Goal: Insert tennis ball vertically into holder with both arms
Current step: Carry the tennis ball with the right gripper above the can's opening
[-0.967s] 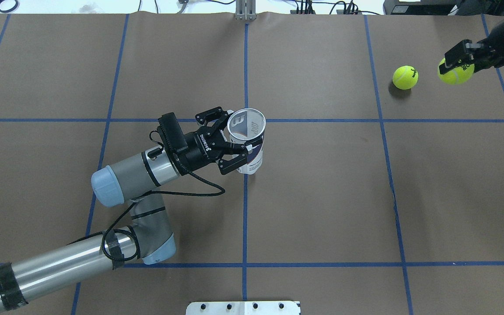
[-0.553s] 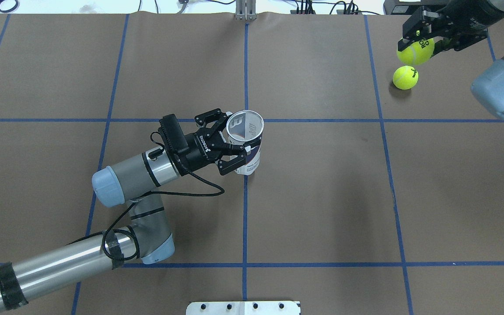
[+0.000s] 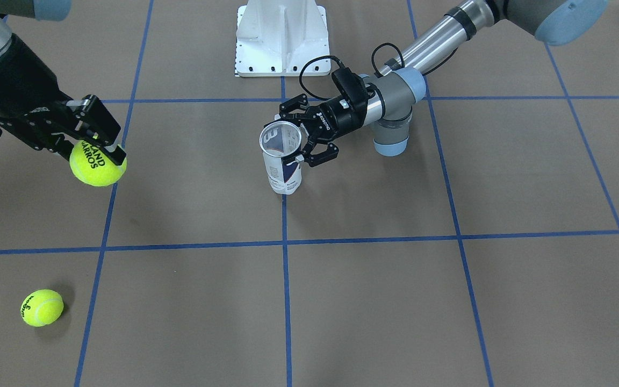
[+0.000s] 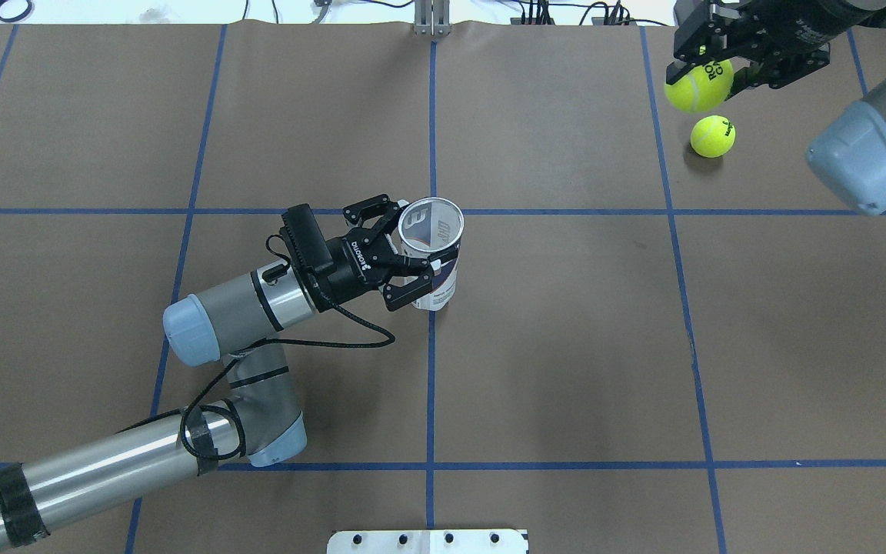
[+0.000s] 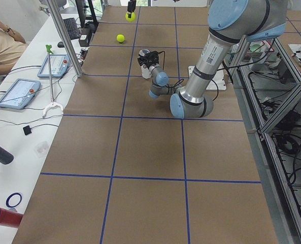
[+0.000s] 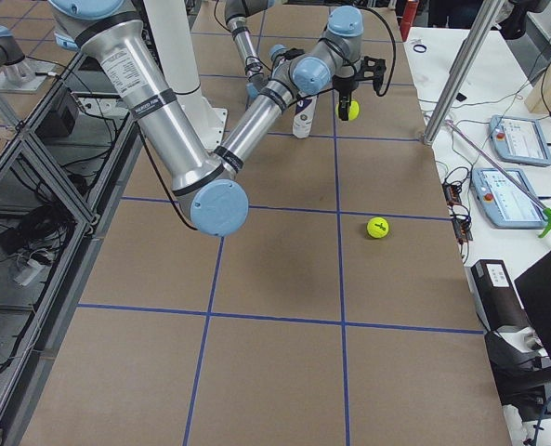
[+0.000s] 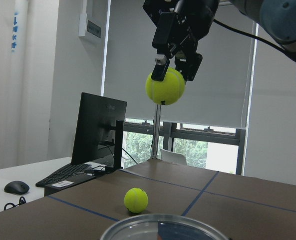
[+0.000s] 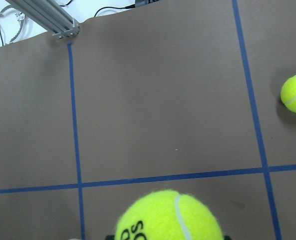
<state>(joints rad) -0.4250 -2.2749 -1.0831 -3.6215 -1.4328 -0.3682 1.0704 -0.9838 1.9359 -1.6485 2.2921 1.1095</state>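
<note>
Right fingers (image 3: pixel 102 129) clamp the ball (image 3: pixel 97 166), left fingers (image 3: pixel 324 156) hold the can (image 3: pixel 283 174); centre ball over rim (image 3: pixel 260 141), lower straight.

Clear holder (image 4: pixel 438 283) is upright above mid-table, silver rim up, empty, clamped by the left gripper (image 4: pixel 416 248). 1 tennis ball (image 4: pixel 695 88) hangs high in the right gripper (image 4: pixel 706 68), well apart; second ball (image 4: pixel 712 136) rests on the table, off to one side.

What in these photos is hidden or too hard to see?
- Left wrist view: only the rim of the holder shows; the bottom edge cuts off the rest.
- Right wrist view: the held ball hides nearly all of the right gripper.
- Overhead view: the left gripper covers part of the holder's label.
</note>
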